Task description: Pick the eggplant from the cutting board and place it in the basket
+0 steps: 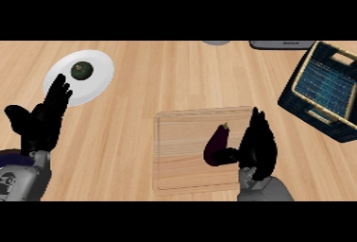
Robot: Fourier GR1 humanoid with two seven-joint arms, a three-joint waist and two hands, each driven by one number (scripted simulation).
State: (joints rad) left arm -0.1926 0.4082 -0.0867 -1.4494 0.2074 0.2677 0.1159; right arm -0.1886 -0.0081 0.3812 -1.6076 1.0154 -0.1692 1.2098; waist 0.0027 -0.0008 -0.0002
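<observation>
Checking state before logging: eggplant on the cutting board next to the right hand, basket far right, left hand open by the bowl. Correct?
One fix: the head view shows the left hand open by a white plate, not a bowl. Eggplant, cutting board, right hand and basket as stated.

— What are you counting on the counter (174, 80)?

— I'm seeing one eggplant (215, 144), lying on one cutting board (185, 151).

— And baskets?

— One basket (307, 101) is sitting at the right.

— Plates?

— One white plate (97, 82) is showing at the upper left, and it is carrying one dark green round item (82, 71).

— Hands?

— Two are showing: one left hand (38, 123) and one right hand (257, 146).

— Anything else?

— Two grey things are peeking in at the top edge, one rounded (216, 42) and one flat (282, 44); I'm not making out what they are.
</observation>
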